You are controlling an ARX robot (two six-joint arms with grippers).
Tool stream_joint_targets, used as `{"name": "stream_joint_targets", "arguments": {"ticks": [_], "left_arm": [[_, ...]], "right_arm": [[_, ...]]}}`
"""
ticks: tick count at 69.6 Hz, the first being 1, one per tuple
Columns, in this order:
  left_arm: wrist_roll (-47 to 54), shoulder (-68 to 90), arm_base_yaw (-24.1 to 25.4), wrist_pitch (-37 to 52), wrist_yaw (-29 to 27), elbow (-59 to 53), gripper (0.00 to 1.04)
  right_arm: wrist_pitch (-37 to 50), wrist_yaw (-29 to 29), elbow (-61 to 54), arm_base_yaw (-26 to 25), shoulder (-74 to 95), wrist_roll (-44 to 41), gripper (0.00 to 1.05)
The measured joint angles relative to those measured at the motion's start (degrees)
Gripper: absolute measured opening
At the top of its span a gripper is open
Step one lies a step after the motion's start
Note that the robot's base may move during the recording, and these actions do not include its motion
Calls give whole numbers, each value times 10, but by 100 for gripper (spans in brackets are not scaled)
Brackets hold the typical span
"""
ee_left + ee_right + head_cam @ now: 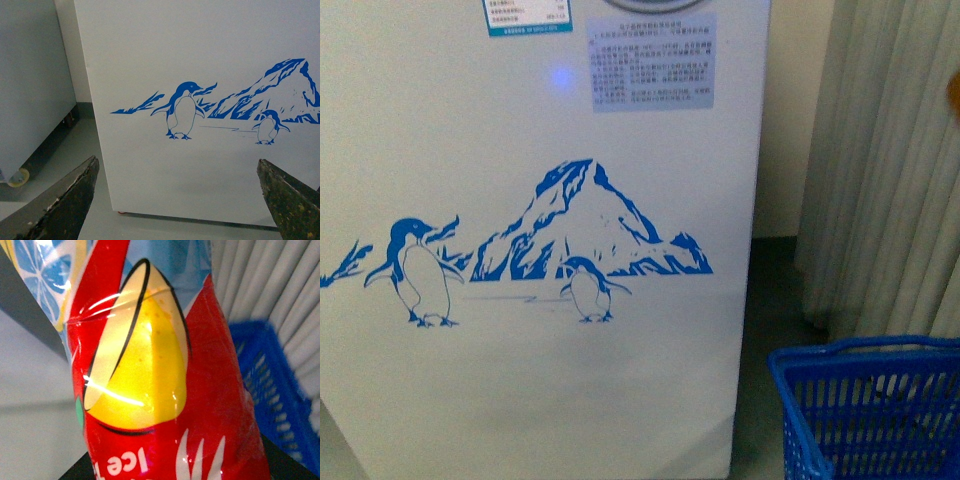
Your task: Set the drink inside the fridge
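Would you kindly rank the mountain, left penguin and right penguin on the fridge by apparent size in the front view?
1. mountain
2. left penguin
3. right penguin
All are printed on the flat fridge front, so nearness hardly matters.

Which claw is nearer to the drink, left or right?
Right. The drink fills the right wrist view, seemingly held in the right claw. The left claw is open, facing the fridge front, with no drink in view.
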Motion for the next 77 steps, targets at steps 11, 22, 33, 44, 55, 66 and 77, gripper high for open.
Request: {"name": "stream_joint_targets", "arguments": {"ticks": [11, 22, 33, 44, 55, 66, 77], "left_arm": [[0, 0, 0, 0, 0, 0, 97], [0, 0, 0, 0, 0, 0, 97], [0, 0, 0, 0, 0, 0, 97], [0, 0, 0, 0, 0, 0, 97], [0, 0, 0, 0, 0, 0, 97], [0, 0, 0, 0, 0, 0, 97], [0, 0, 0, 0, 0, 0, 97]], "right_arm": [[-90, 43, 57, 62, -192, 26, 43], [-162, 117, 77, 150, -302, 28, 43], [-172, 251, 73, 250, -352, 20, 43], [-138, 338, 54, 275, -369, 16, 43], [-141, 395, 26, 289, -380, 25, 43], [-142, 392, 25, 290, -376, 25, 43], [-142, 389, 17, 292, -375, 25, 43]]}}
